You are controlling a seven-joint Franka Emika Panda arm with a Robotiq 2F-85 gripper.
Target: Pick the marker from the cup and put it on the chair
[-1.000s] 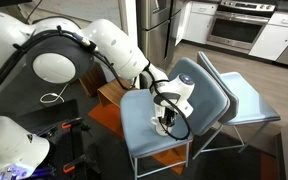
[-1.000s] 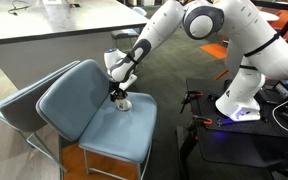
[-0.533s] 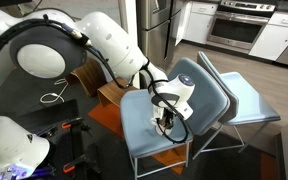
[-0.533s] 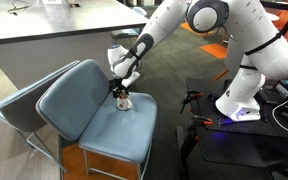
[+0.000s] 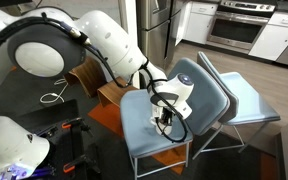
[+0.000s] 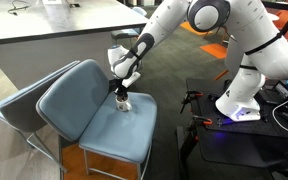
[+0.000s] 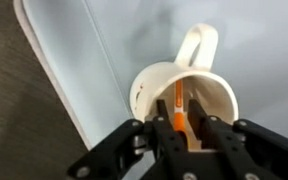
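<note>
The white cup (image 7: pixel 147 84) stands on the seat of the dusty blue-grey chair (image 7: pixel 239 35), with its handle pointing away. It also shows in both exterior views (image 5: pixel 168 128) (image 6: pixel 124 103), on the chair (image 5: pixel 142 128) (image 6: pixel 92 112). The orange-tan marker (image 7: pixel 178 90) stands inside the cup. My gripper (image 7: pixel 178 104) reaches down into the cup. Its two black fingers sit close on either side of the marker and are part open. In both exterior views the gripper (image 5: pixel 166 120) (image 6: pixel 122 95) is right above the cup and the marker is hidden.
A paler blue chair (image 5: pixel 242 95) (image 6: pixel 12 108) stands close behind the task chair. A curved brown wooden seat (image 5: pixel 88 76) is beside it. A counter (image 6: pixel 44 30) is behind. The robot base (image 6: pixel 239 100) and cables stand on a black table nearby.
A second ago the arm shifted its posture a little. Since half a second ago the gripper has been closing, and it stays over the cup.
</note>
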